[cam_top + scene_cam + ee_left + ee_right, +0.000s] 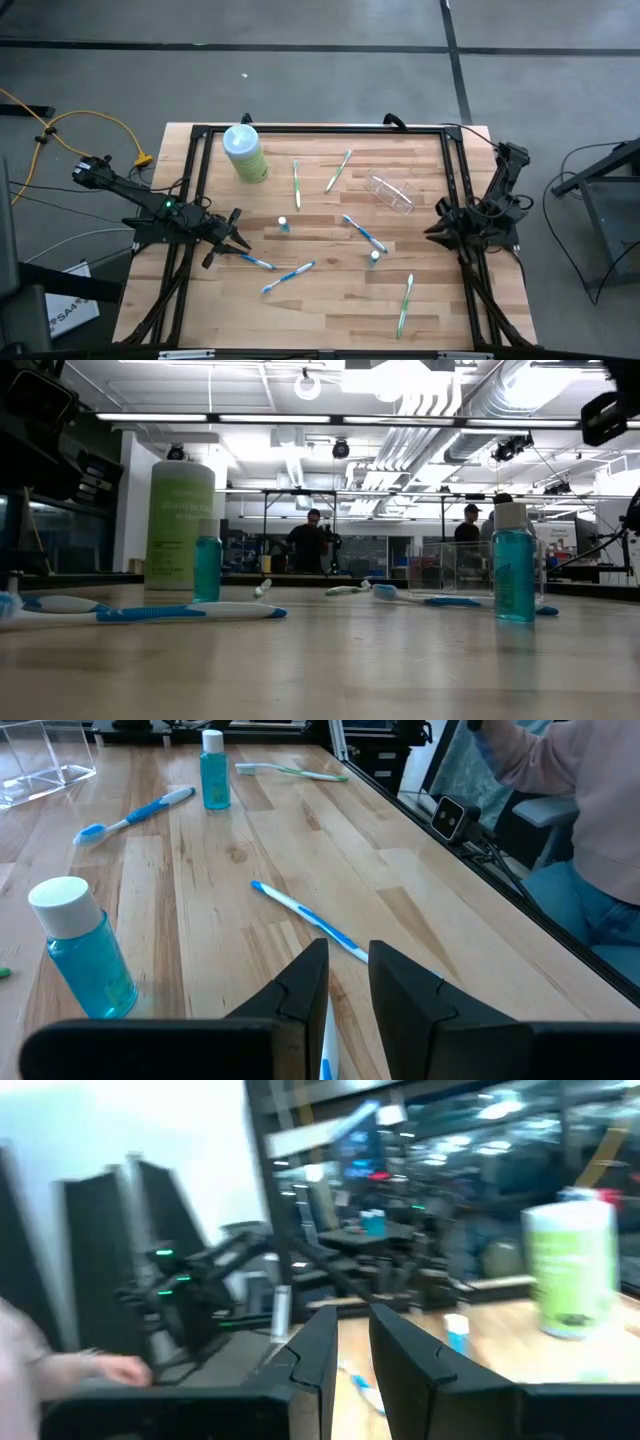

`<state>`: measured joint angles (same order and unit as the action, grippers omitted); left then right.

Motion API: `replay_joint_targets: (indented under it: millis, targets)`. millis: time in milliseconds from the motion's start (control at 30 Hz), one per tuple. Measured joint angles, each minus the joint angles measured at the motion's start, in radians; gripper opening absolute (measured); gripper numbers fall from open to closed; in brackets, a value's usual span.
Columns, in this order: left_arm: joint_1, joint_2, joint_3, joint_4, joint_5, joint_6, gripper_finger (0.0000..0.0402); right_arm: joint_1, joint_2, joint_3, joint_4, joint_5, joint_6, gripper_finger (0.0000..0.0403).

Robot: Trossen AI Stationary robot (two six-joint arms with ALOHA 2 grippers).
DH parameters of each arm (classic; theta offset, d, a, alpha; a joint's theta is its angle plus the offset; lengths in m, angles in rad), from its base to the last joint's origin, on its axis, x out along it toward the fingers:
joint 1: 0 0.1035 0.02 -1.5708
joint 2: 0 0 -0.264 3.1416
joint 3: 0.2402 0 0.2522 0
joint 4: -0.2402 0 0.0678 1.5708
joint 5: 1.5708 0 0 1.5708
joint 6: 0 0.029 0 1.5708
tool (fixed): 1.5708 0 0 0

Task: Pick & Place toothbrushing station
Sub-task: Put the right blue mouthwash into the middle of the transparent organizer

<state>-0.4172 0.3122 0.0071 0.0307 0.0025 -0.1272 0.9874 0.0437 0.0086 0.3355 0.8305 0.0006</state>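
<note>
**Two arms at the table's sides, clear holder lying untouched**

Two grippers are seen from above at opposite edges of the wooden table (330, 300): the left gripper (238, 232) over the left edge, the right gripper (432, 228) at the right edge. The toothbrushing station (391, 193), a clear plastic holder, lies toward the right rear, near the right gripper but apart from it. A pale-green bottle (245, 153) stands at the left rear. Toothbrushes are scattered about, with two small blue bottles among them (283, 225) (374, 256).

In the low view, a blue-and-white toothbrush (150, 613) lies in front, one blue bottle (513, 575) stands to the right, and the clear holder (455, 565) is seen behind it. People stand in the room beyond.

From the left wrist, the fingers (300, 985) are set narrowly apart, nothing gripped; a blue toothbrush (305, 917) lies just ahead.

From the right wrist, the fingers (315, 1345) are likewise narrowly parted and empty
</note>
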Motion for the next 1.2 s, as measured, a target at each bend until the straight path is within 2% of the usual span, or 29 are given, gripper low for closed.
replay_joint_targets:
  millis: [67,333,467,667,900,1033,1200]
  targets:
    - [0.000,0.000,0.000,0.000,0.000,0.000,0.0071,-0.020,0.032,0.000,0.004,0.034,0.024,0.0056]
    - [0.000,0.000,0.000,0.000,0.000,0.000,0.0071,-0.097,0.210,0.008,0.193,-0.026,-0.021,0.0056]
    - [0.000,0.000,0.000,0.000,0.000,0.000,0.0071,-0.135,0.348,0.083,0.195,-0.031,-0.001,0.0056]
    - [0.000,0.000,0.000,0.001,0.000,0.000,0.0071,-0.202,0.624,0.238,0.190,-0.089,0.005,0.0056]
    - [0.000,0.000,0.000,0.001,0.000,0.000,0.0071,-0.302,0.898,0.432,-0.051,-0.017,0.096,0.0056]
    - [0.000,0.000,0.000,0.001,0.000,0.000,0.0071,-0.350,0.989,0.521,-0.192,-0.020,0.202,0.0056]
    - [0.000,0.000,0.000,0.001,0.000,0.000,0.0071,-0.378,1.036,0.595,-0.389,-0.023,0.335,0.0056]
